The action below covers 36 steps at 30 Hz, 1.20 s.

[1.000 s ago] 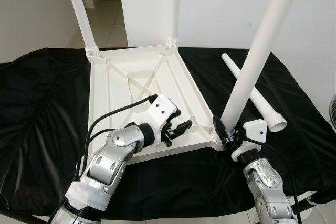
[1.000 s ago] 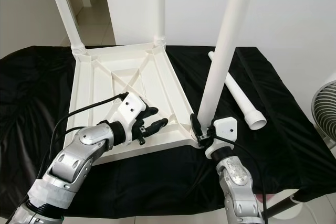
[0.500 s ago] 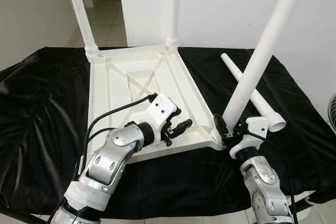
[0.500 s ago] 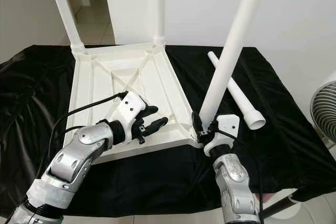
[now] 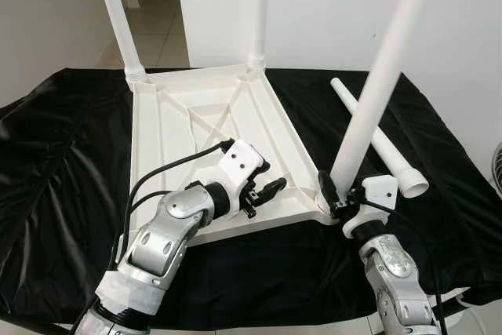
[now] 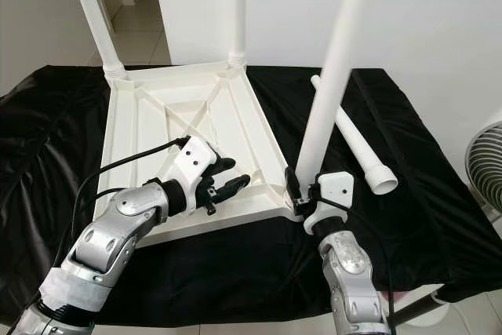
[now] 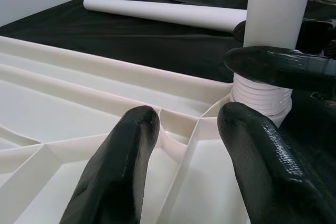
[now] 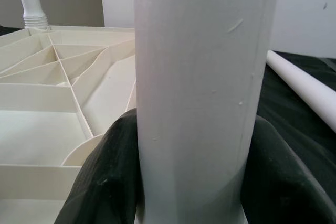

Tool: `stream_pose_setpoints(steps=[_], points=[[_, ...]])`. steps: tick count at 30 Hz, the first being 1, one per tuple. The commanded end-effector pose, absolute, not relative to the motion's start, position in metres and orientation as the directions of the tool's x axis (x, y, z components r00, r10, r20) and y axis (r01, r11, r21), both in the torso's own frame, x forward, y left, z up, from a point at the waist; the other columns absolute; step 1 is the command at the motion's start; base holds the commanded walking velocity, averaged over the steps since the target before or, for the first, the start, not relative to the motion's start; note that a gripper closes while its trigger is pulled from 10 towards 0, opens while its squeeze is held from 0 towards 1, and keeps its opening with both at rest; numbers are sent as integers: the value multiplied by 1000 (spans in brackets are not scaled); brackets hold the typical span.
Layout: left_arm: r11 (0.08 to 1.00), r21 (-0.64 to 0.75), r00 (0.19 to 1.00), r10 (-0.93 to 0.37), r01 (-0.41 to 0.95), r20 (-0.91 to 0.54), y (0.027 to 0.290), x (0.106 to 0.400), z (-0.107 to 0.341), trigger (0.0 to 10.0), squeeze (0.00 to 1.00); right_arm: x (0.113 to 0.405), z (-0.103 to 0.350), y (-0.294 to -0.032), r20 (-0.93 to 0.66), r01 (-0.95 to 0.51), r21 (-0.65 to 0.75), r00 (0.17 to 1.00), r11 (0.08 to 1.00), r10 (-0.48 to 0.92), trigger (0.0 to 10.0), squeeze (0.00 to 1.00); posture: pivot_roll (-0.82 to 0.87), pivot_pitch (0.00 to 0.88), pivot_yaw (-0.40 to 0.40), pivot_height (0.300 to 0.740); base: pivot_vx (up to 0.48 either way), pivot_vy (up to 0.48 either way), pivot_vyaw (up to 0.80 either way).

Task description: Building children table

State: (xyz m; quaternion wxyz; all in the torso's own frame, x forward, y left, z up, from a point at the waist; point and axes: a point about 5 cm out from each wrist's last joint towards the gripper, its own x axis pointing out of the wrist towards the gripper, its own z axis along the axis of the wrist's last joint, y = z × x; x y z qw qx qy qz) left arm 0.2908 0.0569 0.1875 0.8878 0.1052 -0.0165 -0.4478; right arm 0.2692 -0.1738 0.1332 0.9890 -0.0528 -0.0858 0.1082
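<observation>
Right gripper (image 5: 336,200) clamped on leg (image 5: 369,107), lower right; left gripper (image 5: 267,194) open, held above tabletop (image 5: 180,127). Best kept upright while twisting.

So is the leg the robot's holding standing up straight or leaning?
Leaning a little. The leg tilts toward the robot's right as it rises from the tabletop's near corner, with the right gripper clamped around its base.

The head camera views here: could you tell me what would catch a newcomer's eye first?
Probably the white table top lying upside down on the black cloth, with two legs standing at its far corners. Next, the right gripper is clamped on a third leg at the near right corner. A loose leg lies on the cloth to the right, and the left gripper hovers open above the top's ribs.
</observation>
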Motion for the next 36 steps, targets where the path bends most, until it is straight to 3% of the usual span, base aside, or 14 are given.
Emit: stream_pose_setpoints(steps=[1,11,17,36], points=[[589,199,609,-790,784,-62,59,290,189,10000,0,261,102,-178,-5,-226,-171,974,959,228,10000,0,-26,94,54,740,0,0,0],[592,200,613,-788,781,-60,60,290,190,10000,0,248,96,-175,42,-265,-139,961,954,273,10000,0,-27,101,60,740,0,0,0],[588,204,610,-790,783,-63,62,291,192,10000,0,235,83,-179,75,-206,-155,973,966,219,10000,0,-26,106,79,740,0,0,0],[577,215,602,-795,788,-72,64,291,195,10000,0,240,78,-171,90,-215,-88,971,973,222,10000,0,-16,104,95,740,0,0,0]])
